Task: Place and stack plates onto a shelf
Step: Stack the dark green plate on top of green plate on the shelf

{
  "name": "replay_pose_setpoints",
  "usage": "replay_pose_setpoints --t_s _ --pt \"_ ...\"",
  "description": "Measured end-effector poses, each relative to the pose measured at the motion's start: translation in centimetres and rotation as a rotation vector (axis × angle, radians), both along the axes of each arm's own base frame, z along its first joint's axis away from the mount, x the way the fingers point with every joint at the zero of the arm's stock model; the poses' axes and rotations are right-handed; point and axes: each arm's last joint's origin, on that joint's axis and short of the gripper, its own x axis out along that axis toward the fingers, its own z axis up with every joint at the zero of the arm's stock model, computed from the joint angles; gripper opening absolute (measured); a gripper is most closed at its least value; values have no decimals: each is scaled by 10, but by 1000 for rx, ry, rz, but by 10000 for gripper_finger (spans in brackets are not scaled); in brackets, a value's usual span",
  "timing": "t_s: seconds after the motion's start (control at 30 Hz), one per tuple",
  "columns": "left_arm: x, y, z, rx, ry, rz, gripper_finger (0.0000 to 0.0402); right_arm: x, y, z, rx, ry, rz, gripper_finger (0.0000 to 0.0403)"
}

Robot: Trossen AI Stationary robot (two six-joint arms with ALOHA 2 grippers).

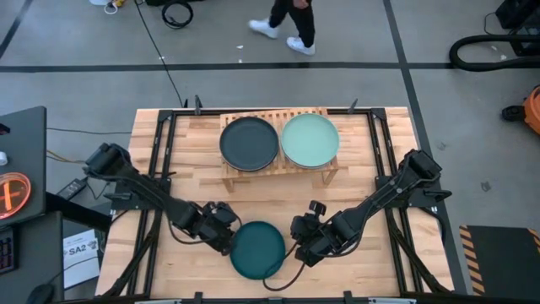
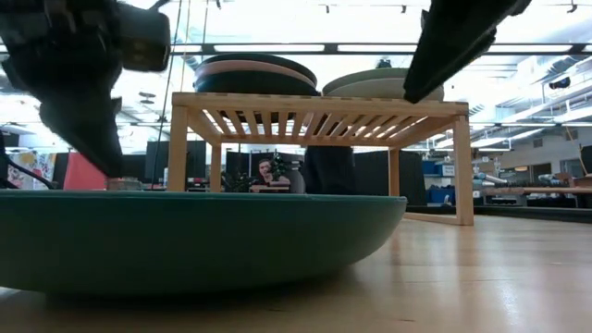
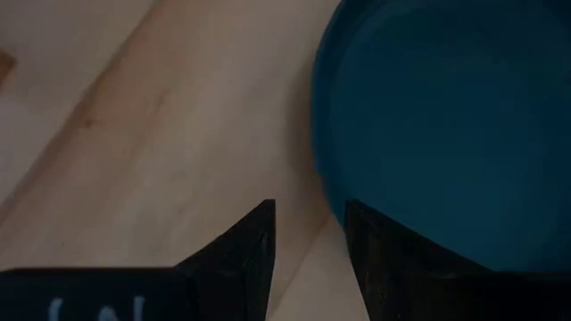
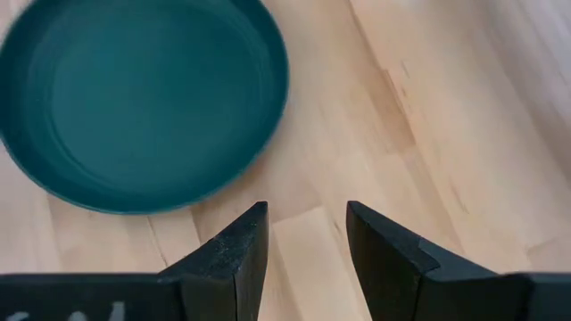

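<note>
A dark teal plate (image 1: 257, 249) (image 2: 185, 240) lies flat on the wooden table near its front edge, between my two grippers. My left gripper (image 1: 226, 241) (image 3: 310, 234) is open and slants down at the plate's left rim (image 3: 335, 192); one finger stands over the rim and the other over bare table. My right gripper (image 1: 302, 249) (image 4: 306, 234) is open over the table, just right of the plate (image 4: 143, 98). On the shelf (image 1: 278, 171) at the far side rest a charcoal plate (image 1: 249, 142) and a mint green plate (image 1: 310, 139).
In the low view the charcoal plate (image 2: 254, 69) tops a small stack on the shelf's left half. A dark cable (image 1: 278, 283) loops along the table's front edge by the teal plate. Black frame rails (image 1: 384, 169) run along both table sides. A person (image 1: 287, 21) walks beyond the far edge.
</note>
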Motion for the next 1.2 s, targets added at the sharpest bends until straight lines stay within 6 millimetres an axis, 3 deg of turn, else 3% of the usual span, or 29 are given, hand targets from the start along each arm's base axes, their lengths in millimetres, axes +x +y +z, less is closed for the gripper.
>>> replay_pose_setpoints --t_s 0.23,0.63,1.07,1.2 --pt "12 -2 -13 -39 -12 6 142 -1 -4 -11 -2 3 -8 159" --pt "19 -1 -36 -5 57 15 136 2 -6 -11 5 -11 -11 158" --pt "19 -1 -35 6 37 19 31 3 -6 -11 16 -22 -20 158" --pt "18 -4 -34 54 0 30 17 4 -5 -10 49 -48 -54 159"
